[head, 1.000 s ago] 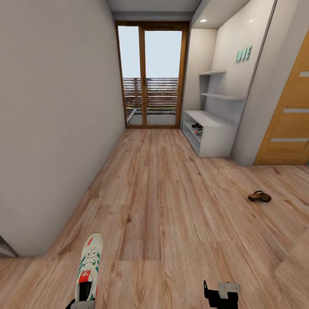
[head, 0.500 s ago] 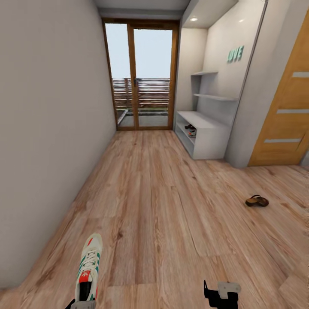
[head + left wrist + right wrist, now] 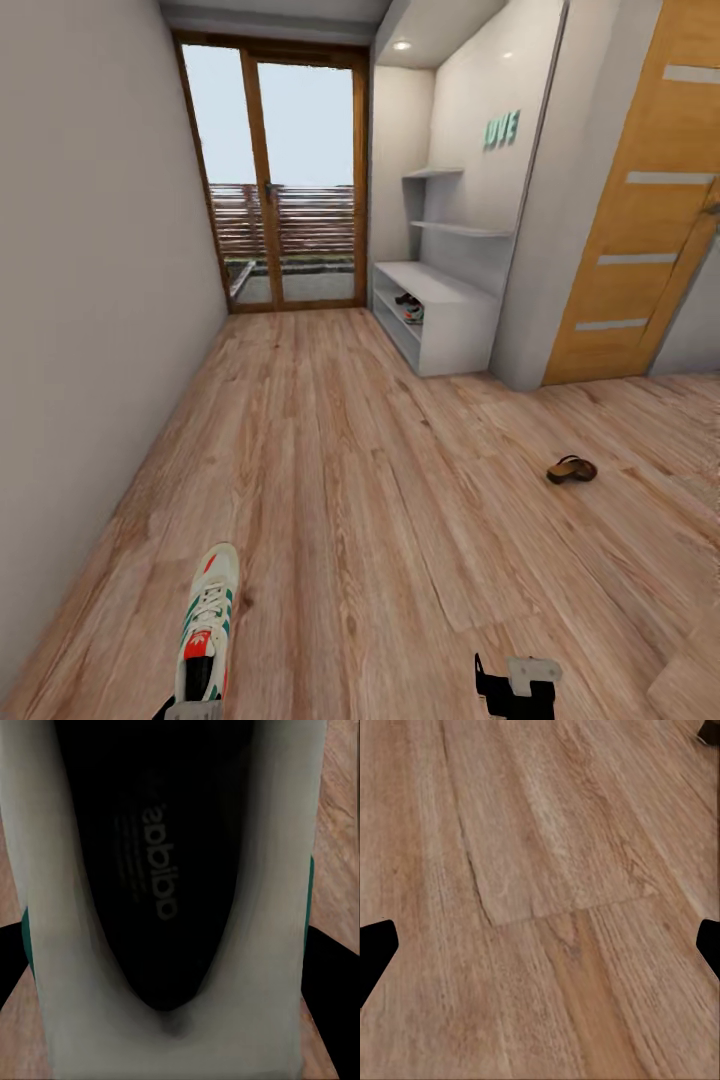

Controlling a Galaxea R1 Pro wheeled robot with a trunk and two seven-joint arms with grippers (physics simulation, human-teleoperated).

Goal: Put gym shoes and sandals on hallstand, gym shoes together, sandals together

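Note:
One white gym shoe (image 3: pixel 205 622) with green stripes hangs low at the left of the head view, my left gripper (image 3: pixel 190 710) shut on its heel end. In the left wrist view its dark insole (image 3: pixel 161 870) sits between my black fingers (image 3: pixel 330 982). A second gym shoe (image 3: pixel 409 309) rests on a lower shelf of the light-grey hallstand (image 3: pixel 445 300) far ahead on the right. A brown sandal (image 3: pixel 571 469) lies on the corridor floor (image 3: pixel 380 480) to the right. My right gripper (image 3: pixel 515 690) is open and holds nothing, with bare planks (image 3: pixel 547 907) under it.
A grey wall (image 3: pixel 90 300) runs along the left side. Glass balcony doors (image 3: pixel 285 180) close the corridor's far end. A wooden door (image 3: pixel 640 220) stands right of the hallstand. Open floor stretches between me and the rack.
The whole picture has shifted left as the camera moved, so the hallstand, doors and sandal sit further left. The gym shoe stays in my left gripper, and the right gripper stays open.

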